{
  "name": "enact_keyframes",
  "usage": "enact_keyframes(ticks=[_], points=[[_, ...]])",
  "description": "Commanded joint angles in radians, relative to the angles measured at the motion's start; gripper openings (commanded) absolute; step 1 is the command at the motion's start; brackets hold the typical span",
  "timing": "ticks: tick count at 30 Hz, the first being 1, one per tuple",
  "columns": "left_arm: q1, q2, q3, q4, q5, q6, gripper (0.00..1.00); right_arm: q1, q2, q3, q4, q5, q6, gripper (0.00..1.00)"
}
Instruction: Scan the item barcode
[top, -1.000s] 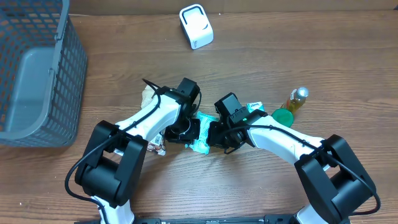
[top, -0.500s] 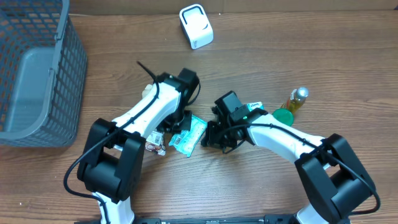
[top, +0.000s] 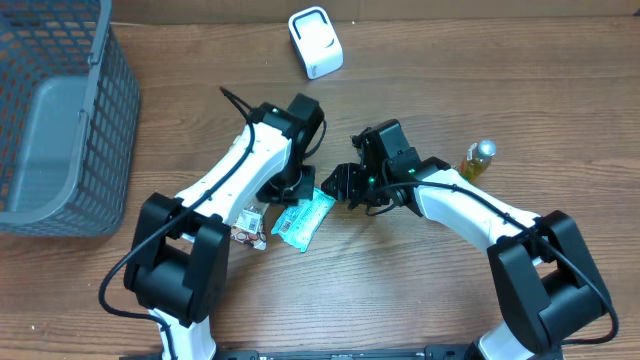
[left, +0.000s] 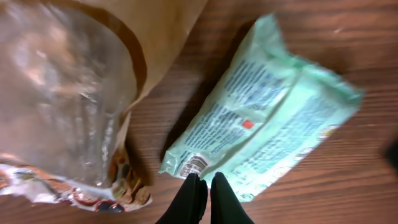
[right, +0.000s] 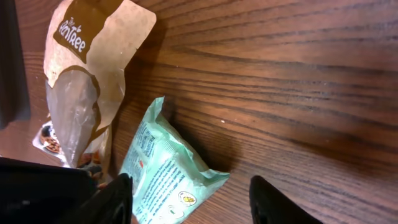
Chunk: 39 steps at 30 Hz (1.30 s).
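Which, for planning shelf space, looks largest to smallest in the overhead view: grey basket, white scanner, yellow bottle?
1. grey basket
2. white scanner
3. yellow bottle, which is seen partly end-on, so its true size is unsure.

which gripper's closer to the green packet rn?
Left, narrowly. The left gripper, shut, hovers above the green packet. The right gripper, open, hangs by the packet's opposite end.

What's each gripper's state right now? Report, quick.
Left gripper: shut, tips raised above the green packet, not pinching it.
Right gripper: open, holding nothing.
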Motion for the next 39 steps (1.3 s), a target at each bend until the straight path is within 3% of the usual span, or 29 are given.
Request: enact_keyframes(ticks=[1, 11, 19, 22, 29, 33, 39], points=[[-0.001, 0.005, -0.085, 0.033, 0.026, -0.021, 0.04, 0.004, 0.015, 0.023, 0.011, 0.044, -0.035, 0.57], [-0.017, 0.005, -0.208, 0.31, 0.027, 0.01, 0.04, 0.002, 0.036, 0.023, -0.008, 0.074, -0.035, 0.58], [-0.069, 0.005, -0.203, 0.394, 0.043, 0.22, 0.04, -0.033, 0.036, 0.023, -0.111, 0.101, -0.034, 0.62], [-0.066, 0.005, -0.201, 0.423, 0.026, 0.238, 0.04, -0.066, 0.036, 0.023, -0.114, 0.096, -0.034, 0.63], [-0.054, 0.003, -0.071, 0.327, 0.028, 0.245, 0.04, -0.117, 0.036, 0.023, -0.095, -0.03, -0.101, 0.67], [-0.049, 0.003, 0.064, 0.197, 0.137, 0.24, 0.04, -0.131, 0.036, 0.023, -0.076, -0.041, -0.109, 0.69], [-0.047, 0.015, 0.037, 0.164, 0.151, 0.202, 0.04, -0.146, 0.036, 0.023, -0.074, -0.066, -0.11, 0.7]])
